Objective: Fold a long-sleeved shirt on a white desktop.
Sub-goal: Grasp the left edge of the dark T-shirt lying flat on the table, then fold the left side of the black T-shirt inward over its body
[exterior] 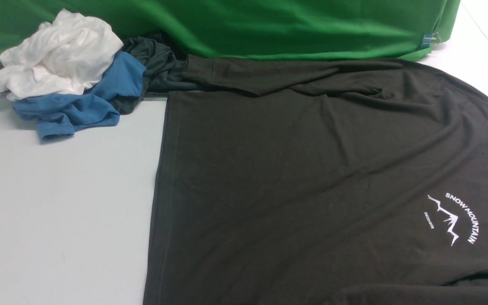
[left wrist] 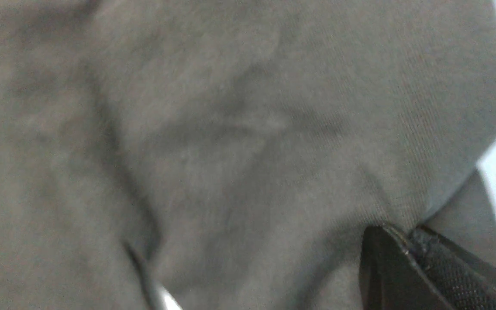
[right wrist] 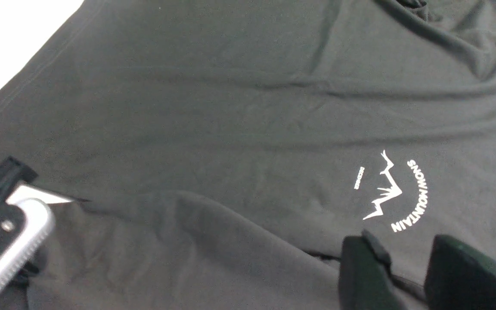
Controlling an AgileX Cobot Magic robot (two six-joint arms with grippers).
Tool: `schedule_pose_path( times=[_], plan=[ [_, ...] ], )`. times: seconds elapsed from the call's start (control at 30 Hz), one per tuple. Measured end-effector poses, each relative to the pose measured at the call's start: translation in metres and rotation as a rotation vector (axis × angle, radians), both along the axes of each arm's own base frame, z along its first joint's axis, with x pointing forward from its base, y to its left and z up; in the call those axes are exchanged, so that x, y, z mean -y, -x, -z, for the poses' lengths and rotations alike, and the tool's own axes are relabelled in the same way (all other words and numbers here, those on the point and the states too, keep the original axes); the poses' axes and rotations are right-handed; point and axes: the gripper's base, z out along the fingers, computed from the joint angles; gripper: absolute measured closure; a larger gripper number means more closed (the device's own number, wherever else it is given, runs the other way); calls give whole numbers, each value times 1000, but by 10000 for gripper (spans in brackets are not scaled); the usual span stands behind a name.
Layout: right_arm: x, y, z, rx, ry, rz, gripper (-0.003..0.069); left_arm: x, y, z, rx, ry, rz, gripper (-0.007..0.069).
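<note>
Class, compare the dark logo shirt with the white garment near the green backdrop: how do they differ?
The long-sleeved shirt lies spread flat; the white garment is crumpled in a heap. The shirt is dark with a white logo; the white garment shows no print. Both are cloth on the white desktop.

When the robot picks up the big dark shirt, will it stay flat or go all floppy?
Probably floppy: the shirt is wrinkled and puckers where the left gripper pinches it, so the rest would likely sag. It looks thin, so probably light. Pushed, it would likely bunch up or slide on the smooth white desktop, not roll.
</note>
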Motion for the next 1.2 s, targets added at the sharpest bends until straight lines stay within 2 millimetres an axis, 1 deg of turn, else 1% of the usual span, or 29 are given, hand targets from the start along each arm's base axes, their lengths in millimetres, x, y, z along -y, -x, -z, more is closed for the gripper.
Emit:
schedule_pose_path(
  times=[0.03,0.1,0.2,0.27,0.33,0.47,0.57,0.73,0.77,0.8,0.93,0.97,1.1,1.2],
  plan=[
    [0,0,0,0,0,0,417,0,0,-1,0,4,-1,601],
    [-1,0,0,-1,-6,-3,417,-3,1,-16,6,54,-10,601],
    [-1,0,0,-2,-6,-3,417,-7,-1,-29,9,106,-36,601],
    [-1,0,0,-2,-7,-4,417,-10,-9,-34,-3,111,-84,601],
    [-1,0,0,-2,-7,-4,417,-15,-22,-36,-15,102,-140,601],
    [-1,0,0,-7,-18,5,417,-22,-44,-42,-45,117,-194,601],
    [-1,0,0,-8,-20,7,417,-27,-55,-45,-81,129,-218,601],
    [-1,0,0,-9,-23,6,417,-42,-83,-53,-105,146,-323,601],
    [-1,0,0,-9,-23,6,417,-42,-84,-53,-105,145,-327,601],
    [-1,0,0,-9,-24,7,417,-46,-92,-56,-107,158,-350,601],
    [-1,0,0,-9,-24,7,417,-52,-108,-65,-113,200,-409,601],
    [-1,0,0,-9,-24,7,417,-53,-109,-66,-114,203,-413,601],
    [-1,0,0,-9,-24,7,417,-63,-129,-76,-92,238,-479,601],
    [-1,0,0,-9,-24,7,417,-69,-137,-79,-81,248,-513,601]
  ],
)
